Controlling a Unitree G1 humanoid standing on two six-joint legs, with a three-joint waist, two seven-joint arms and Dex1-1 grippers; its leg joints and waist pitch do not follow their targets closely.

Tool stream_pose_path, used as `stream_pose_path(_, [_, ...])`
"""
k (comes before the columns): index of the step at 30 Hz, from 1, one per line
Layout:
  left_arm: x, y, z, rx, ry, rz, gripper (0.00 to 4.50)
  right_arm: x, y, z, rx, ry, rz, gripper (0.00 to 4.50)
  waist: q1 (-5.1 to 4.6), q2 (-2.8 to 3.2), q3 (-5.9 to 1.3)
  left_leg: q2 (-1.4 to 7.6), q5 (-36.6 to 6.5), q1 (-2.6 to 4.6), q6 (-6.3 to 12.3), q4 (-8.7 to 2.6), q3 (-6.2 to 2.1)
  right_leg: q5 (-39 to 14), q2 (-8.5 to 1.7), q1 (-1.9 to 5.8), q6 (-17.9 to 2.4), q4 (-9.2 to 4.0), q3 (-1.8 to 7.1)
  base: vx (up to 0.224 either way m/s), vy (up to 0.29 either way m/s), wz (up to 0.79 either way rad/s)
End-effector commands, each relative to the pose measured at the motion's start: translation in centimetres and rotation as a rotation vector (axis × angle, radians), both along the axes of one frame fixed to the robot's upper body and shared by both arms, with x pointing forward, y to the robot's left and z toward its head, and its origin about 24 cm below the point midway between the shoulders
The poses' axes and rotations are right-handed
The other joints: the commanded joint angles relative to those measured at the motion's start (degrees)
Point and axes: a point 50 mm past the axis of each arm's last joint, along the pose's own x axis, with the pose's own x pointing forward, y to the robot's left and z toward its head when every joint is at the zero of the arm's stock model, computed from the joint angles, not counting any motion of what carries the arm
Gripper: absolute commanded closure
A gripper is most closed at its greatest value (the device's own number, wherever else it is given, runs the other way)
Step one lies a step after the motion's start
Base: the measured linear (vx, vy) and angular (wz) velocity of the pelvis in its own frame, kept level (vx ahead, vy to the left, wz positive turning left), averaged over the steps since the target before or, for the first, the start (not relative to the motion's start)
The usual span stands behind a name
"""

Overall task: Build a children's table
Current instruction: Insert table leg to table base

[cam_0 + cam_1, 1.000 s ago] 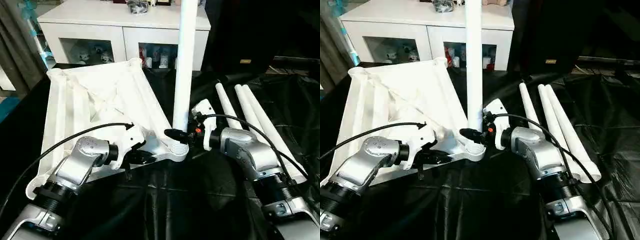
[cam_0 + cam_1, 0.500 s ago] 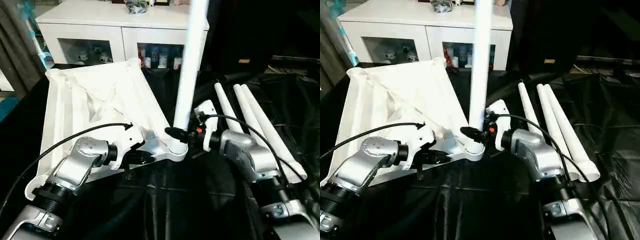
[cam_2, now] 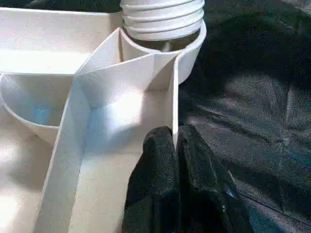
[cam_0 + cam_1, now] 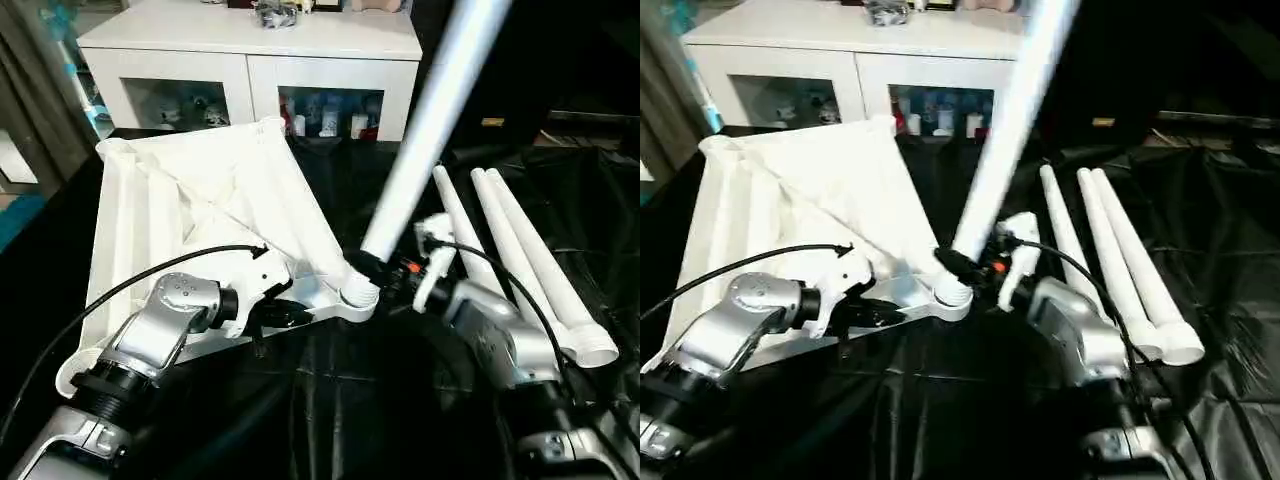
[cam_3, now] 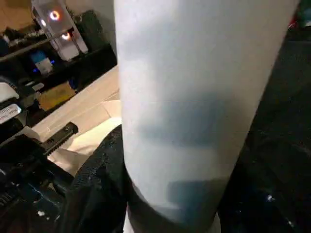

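Note:
The white tabletop (image 4: pixel 200 210) lies underside up on the black cloth, its X-ribs showing. My left gripper (image 4: pixel 295 315) is shut on a thin rib of the tabletop (image 3: pixel 146 97) just beside the near corner socket (image 4: pixel 355 298). A long white leg (image 4: pixel 420 140) has its ridged end (image 3: pixel 163 17) in that socket and leans up and to the right. My right gripper (image 4: pixel 375 270) is shut on the leg just above the socket, one black finger (image 5: pixel 104 165) against the tube (image 5: pixel 194 97). Three more legs (image 4: pixel 520 260) lie side by side at the right.
A white cabinet (image 4: pixel 250 60) with glass fronts stands behind the tabletop. Black cloth (image 4: pixel 350 400) covers the whole work surface. A black cable (image 4: pixel 150 275) loops over my left forearm, and another runs over my right.
The leg stood upright in the socket and now tilts strongly to the right. My right gripper has gone right with it. My left gripper has stayed pinched on the rib.

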Motion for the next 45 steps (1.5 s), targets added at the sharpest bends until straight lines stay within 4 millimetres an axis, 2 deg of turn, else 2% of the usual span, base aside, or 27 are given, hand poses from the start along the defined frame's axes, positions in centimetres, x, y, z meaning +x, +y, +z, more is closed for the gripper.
stream_pose_path(1, [0.8, -0.5, 1.5, -0.064, -0.073, 0.008, 4.50, -0.8, -1.0, -1.7, -0.031, 0.058, -0.036, 2.59, -0.41, 0.35, -3.61, 4.19, -23.69, 2.08, -1.98, -5.70, -2.12, -19.67, -3.67, 1.02, -11.77, -5.27, 2.37, 0.000, 0.000, 0.00])
stream_pose_path(7, [1.1, -0.6, 1.6, -0.071, -0.084, 0.025, 4.50, -1.6, -1.4, -2.4, -0.096, 0.006, -0.066, 2.59, -0.27, 0.38, -3.68, 4.28, -23.12, 2.24, -1.60, -5.86, -2.02, -19.62, -3.66, 0.93, -11.25, -5.45, 2.35, 0.000, 0.000, 0.00])
stream_pose_path(9, [1.1, -0.6, 1.6, -0.071, -0.084, 0.025, 4.50, -1.6, -1.5, -2.5, -0.129, -0.017, -0.084, 2.60, -0.33, 0.46, -3.72, 4.22, -21.33, 1.98, -0.83, -6.01, -1.86, -18.12, -3.56, 1.13, -11.29, -5.43, 2.28, 0.000, 0.000, 0.00])
stream_pose_path(12, [1.1, -0.5, 1.5, -0.069, -0.080, 0.025, 4.50, -1.6, -1.4, -2.6, -0.186, -0.062, -0.100, 2.60, -0.46, 0.45, -3.67, 4.15, -21.35, 1.88, -0.73, -5.99, -1.86, -19.75, -3.70, 1.16, -10.73, -5.61, 2.31, 0.000, 0.000, 0.00])
stream_pose_path(18, [0.9, -0.5, 1.3, -0.058, -0.072, 0.007, 4.50, -1.5, -0.2, -2.3, -0.275, -0.097, -0.019, 2.60, -0.62, 0.62, -3.54, 4.21, -22.50, 2.00, -0.68, -6.12, -1.90, -20.97, -3.50, 0.99, -10.45, -5.77, 2.28, 0.000, 0.000, 0.00])
stream_pose_path(19, [0.8, -0.5, 1.3, -0.057, -0.071, 0.003, 4.50, -1.4, 0.0, -2.2, -0.281, -0.098, 0.000, 2.60, -0.80, 0.28, -3.47, 4.24, -23.30, 2.01, -0.79, -6.17, -1.89, -21.89, -3.53, 0.96, -10.27, -5.88, 2.32, 0.000, 0.000, 0.00])
stream_pose_path(21, [0.8, -0.6, 1.3, -0.055, -0.071, -0.003, 4.50, -1.3, 0.2, -2.1, -0.293, -0.101, 0.033, 2.60, -0.77, 0.44, -3.45, 4.28, -23.58, 2.05, -0.84, -6.18, -1.98, -22.40, -3.62, 0.93, -10.20, -5.90, 2.35, 0.000, 0.000, 0.00])
stream_pose_path(23, [0.7, -0.6, 1.3, -0.050, -0.072, -0.015, 4.50, -1.2, 0.4, -2.1, -0.321, -0.100, 0.079, 2.60, -0.88, 0.35, -3.47, 4.30, -23.41, 2.07, -0.80, -6.19, -1.98, -21.82, -3.53, 0.94, -10.34, -5.82, 2.34, 0.000, 0.000, 0.00])
stream_pose_path(26, [0.5, -0.8, 1.3, -0.034, -0.079, -0.041, 4.50, -1.0, 0.5, -2.3, -0.359, -0.082, 0.152, 2.60, -1.07, -0.24, -3.31, 4.32, -22.98, 1.97, -0.32, -6.12, -1.84, -22.08, -3.63, 0.89, -10.51, -5.92, 2.40, 0.000, 0.000, 0.00])
stream_pose_path(29, [0.4, -0.9, 1.4, -0.033, -0.081, -0.053, 4.50, -1.1, 0.4, -2.5, -0.386, -0.067, 0.204, 2.60, -0.98, -0.21, -3.30, 4.39, -22.33, 2.03, -0.01, -6.10, -1.81, -21.84, -3.65, 0.87, -10.50, -5.91, 2.47, 0.000, 0.000, 0.00])
stream_pose_path(31, [0.2, -1.0, 1.4, -0.035, -0.081, -0.067, 4.50, -1.2, 0.2, -2.7, -0.416, -0.057, 0.257, 2.60, -0.99, -0.56, -3.32, 4.39, -21.61, 1.86, 0.32, -6.09, -1.79, -21.04, -3.65, 1.05, -10.66, -5.74, 2.41, 0.000, 0.000, 0.00])
stream_pose_path(35, [0.0, -1.1, 1.5, -0.026, -0.085, -0.098, 4.50, -1.1, -0.2, -2.9, -0.428, -0.051, 0.295, 2.60, -0.84, -0.63, -3.23, 4.48, -20.73, 1.92, 0.76, -6.07, -1.66, -19.74, -3.63, 0.97, -11.13, -5.70, 2.47, 0.000, 0.000, 0.00])
stream_pose_path(36, [-0.2, -1.2, 1.6, -0.024, -0.088, -0.143, 4.50, -1.1, -0.5, -2.9, -0.425, -0.063, 0.330, 2.60, -0.87, -0.82, -3.08, 4.46, -20.78, 1.87, 0.85, -6.11, -1.63, -19.62, -3.61, 0.88, -11.19, -5.73, 2.46, 0.000, 0.000, 0.00])
stream_pose_path(38, [-0.4, -1.3, 1.7, -0.020, -0.090, -0.173, 4.50, -1.2, -0.6, -2.8, -0.419, -0.071, 0.352, 2.60, -0.78, -0.78, -2.88, 4.54, -21.11, 1.88, 0.91, -6.19, -1.68, -18.97, -3.62, 0.80, -11.36, -5.72, 2.46, 0.000, 0.000, 0.00])
stream_pose_path(42, [-0.7, -1.3, 1.9, -0.010, -0.084, -0.239, 4.50, -1.5, -0.8, -2.9, -0.392, -0.064, 0.408, 2.60, -0.76, -1.00, -2.69, 4.62, -21.50, 1.95, 1.05, -6.39, -1.67, -16.77, -3.44, 0.92, -12.01, -5.54, 2.43, 0.000, 0.000, 0.00])
stream_pose_path(45, [-0.9, -1.3, 2.1, -0.004, -0.072, -0.271, 4.50, -1.7, -0.9, -2.9, -0.377, -0.060, 0.443, 2.60, -0.73, -0.87, -2.58, 4.71, -21.86, 1.99, 0.87, -6.55, -1.70, -15.73, -3.36, 0.93, -12.53, -5.41, 2.42, 0.000, 0.000, 0.00])
